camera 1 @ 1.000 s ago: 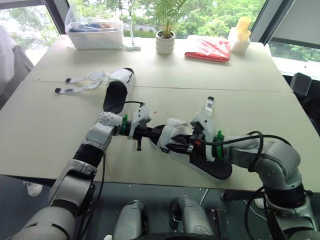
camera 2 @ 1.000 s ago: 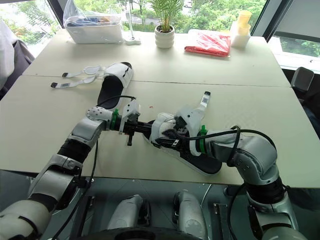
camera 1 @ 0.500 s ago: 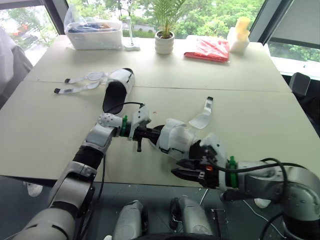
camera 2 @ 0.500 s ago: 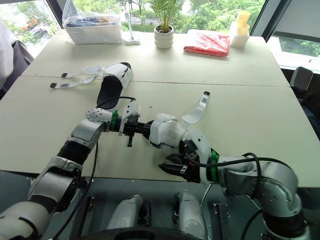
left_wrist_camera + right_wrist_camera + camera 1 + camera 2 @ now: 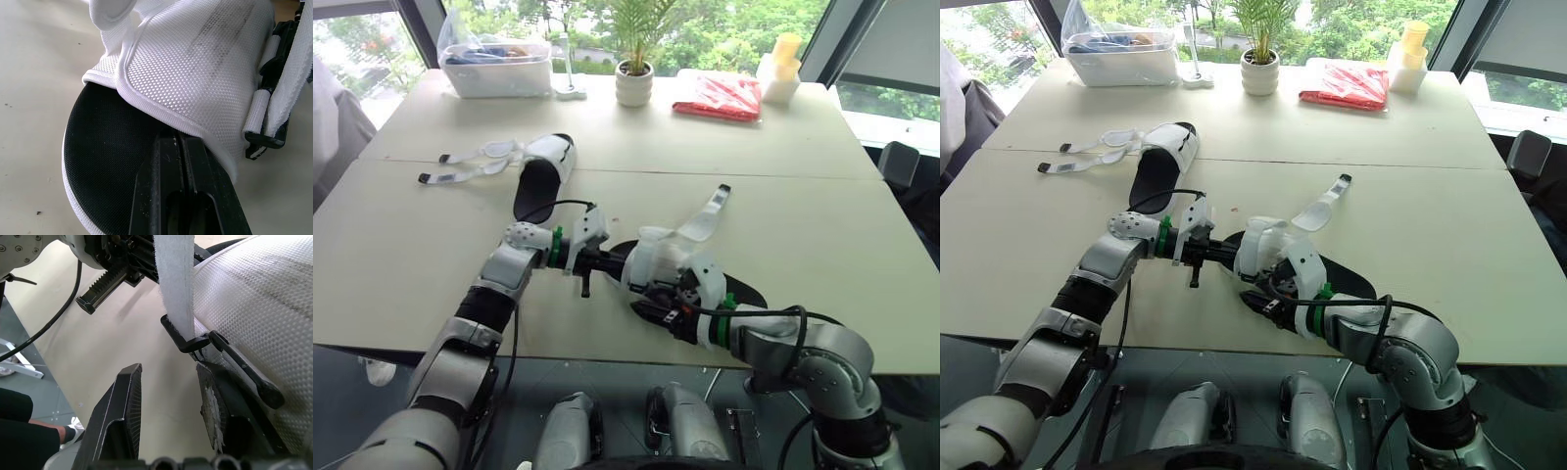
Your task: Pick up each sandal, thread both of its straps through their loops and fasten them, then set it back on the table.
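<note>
The right gripper [image 5: 167, 369] is partly open, one finger [image 5: 122, 421] clear of the near sandal [image 5: 651, 266] and the other beside its black loop [image 5: 188, 340], which holds a white strap [image 5: 173, 279]. The left gripper [image 5: 180, 147], fingers pressed together, reaches under the mesh upper [image 5: 195, 58] from 9 o'clock. A second sandal [image 5: 543, 176] lies unfastened on the table [image 5: 803, 215] at 11 o'clock.
</note>
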You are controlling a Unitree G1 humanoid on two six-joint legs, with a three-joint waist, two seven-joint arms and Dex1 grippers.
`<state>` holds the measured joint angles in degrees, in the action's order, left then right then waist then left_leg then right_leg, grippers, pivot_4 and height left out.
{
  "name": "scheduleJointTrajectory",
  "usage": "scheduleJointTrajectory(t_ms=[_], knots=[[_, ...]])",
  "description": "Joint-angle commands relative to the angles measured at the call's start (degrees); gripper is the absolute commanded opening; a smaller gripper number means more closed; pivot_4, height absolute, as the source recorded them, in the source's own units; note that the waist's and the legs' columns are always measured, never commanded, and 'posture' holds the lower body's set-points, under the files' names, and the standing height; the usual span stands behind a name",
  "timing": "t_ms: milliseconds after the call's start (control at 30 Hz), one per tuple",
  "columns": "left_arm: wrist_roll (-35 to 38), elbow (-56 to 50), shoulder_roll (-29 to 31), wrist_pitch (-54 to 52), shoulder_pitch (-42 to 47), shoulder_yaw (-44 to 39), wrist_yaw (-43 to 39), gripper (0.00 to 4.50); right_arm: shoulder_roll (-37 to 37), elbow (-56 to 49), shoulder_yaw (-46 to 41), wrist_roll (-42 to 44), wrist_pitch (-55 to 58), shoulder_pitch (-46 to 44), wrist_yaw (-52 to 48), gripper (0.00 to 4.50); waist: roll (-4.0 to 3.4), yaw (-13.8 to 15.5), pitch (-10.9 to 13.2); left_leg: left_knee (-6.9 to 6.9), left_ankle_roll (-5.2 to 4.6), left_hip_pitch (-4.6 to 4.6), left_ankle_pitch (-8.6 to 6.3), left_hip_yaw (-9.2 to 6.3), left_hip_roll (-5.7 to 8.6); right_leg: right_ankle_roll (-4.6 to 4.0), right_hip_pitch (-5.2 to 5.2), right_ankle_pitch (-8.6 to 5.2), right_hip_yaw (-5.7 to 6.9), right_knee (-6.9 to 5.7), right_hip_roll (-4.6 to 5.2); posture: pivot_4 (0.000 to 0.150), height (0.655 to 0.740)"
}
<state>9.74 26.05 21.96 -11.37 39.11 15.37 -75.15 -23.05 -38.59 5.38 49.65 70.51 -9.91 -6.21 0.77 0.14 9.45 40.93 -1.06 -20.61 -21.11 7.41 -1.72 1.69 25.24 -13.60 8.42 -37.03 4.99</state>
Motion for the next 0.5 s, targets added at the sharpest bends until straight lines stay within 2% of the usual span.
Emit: scheduleJointTrajectory(t_ms=[33, 500], knots=[[-0.78, -0.16, -0.59, 0.17, -0.4, 1.2, -0.38, 0.0, -0.68, -1.1, -4.94, -1.24, -0.88, -0.47, 1.42, 1.86, 0.0, 0.09, 0.0, 0.0, 0.0, 0.0, 0.0, 0.0, 0.0, 0.0, 0.0, 0.0, 0.0, 0.0, 0.0, 0.15, 0.7288], [-1.34, 0.96, -0.77, 0.99, 0.2, 0.87, -0.47, 0.0, -1.24, -1.98, -7.85, -0.47, -0.79, 0.38, 0.85, 1.86, 0.0, 0.13, 0.0, -0.01, -0.01, -0.02, -0.01, 0.0, 0.0, 0.0, 0.01, 0.0, 0.0, 0.03, 0.0, 0.15, 0.7288]])
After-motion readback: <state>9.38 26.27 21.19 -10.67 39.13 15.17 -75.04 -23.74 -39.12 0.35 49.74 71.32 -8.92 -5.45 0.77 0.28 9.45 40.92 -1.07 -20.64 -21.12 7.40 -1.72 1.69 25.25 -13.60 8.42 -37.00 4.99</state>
